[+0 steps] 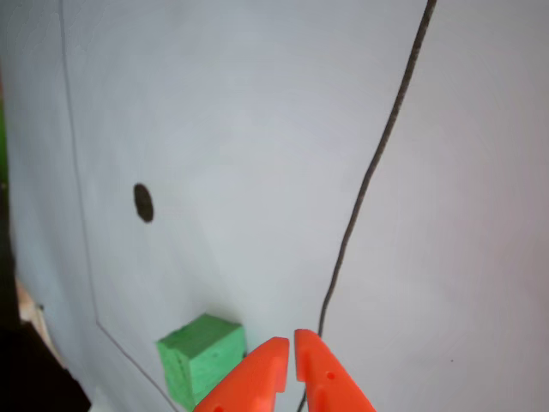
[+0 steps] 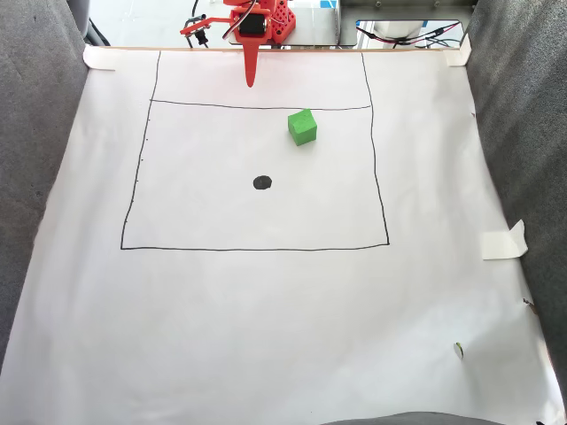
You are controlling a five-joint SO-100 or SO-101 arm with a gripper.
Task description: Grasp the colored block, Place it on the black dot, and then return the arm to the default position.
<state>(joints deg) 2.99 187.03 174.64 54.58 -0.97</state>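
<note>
While the orange pincer (image 2: 252,81) is kept clenched and empty at the far paper edge, the green block (image 2: 302,127) is seen inside the drawn rectangle (image 2: 257,249).
Bare paper is left between block and black dot (image 2: 262,182).

bright orange plastic arm (image 2: 257,22) w/ black motor block, thin wires; claw (image 1: 289,354) = two pointed orange fingers, small holes.

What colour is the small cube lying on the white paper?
Bright green; the small foam-like cube shows best in the fixed view.
</note>
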